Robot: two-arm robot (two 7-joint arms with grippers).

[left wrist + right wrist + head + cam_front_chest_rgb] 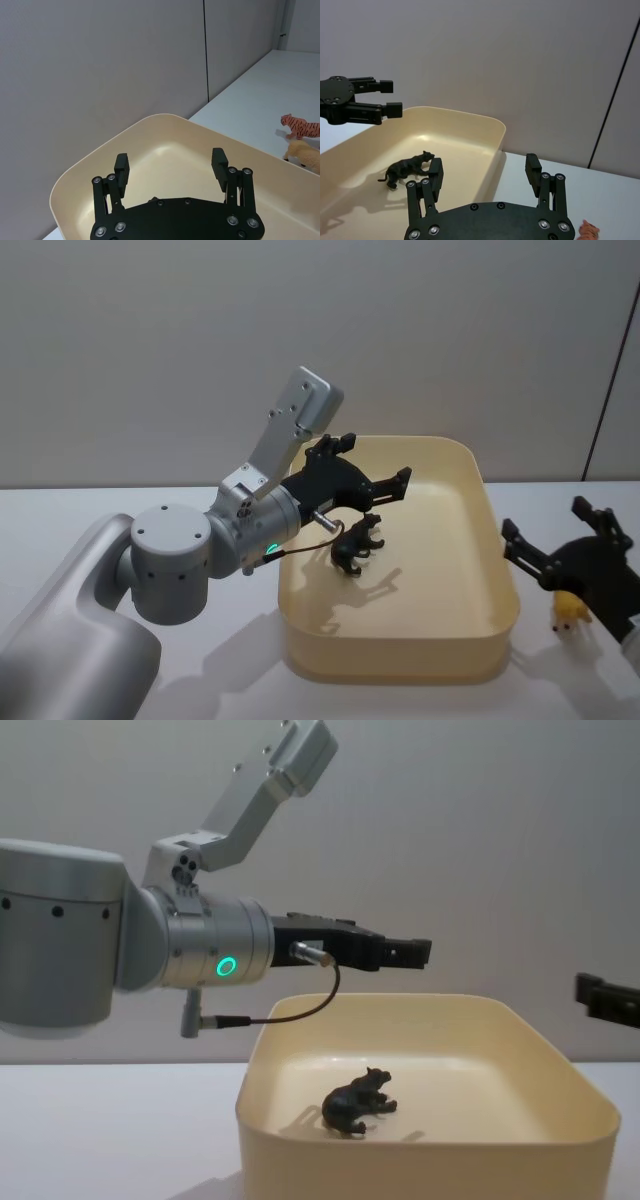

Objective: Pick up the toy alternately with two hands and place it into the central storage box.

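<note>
- The left pincer hangs over the central storage box, its prongs spread apart and holding nothing.
- A black toy animal is on the box floor below that pincer, clear of the walls.
- The right pincer hovers above the tabletop just right of the box, its prongs also apart and empty.
- A small yellow toy sits on the tabletop beneath it.
- A striped tiger and a tan animal stand close together on the tabletop outside the box.
</note>
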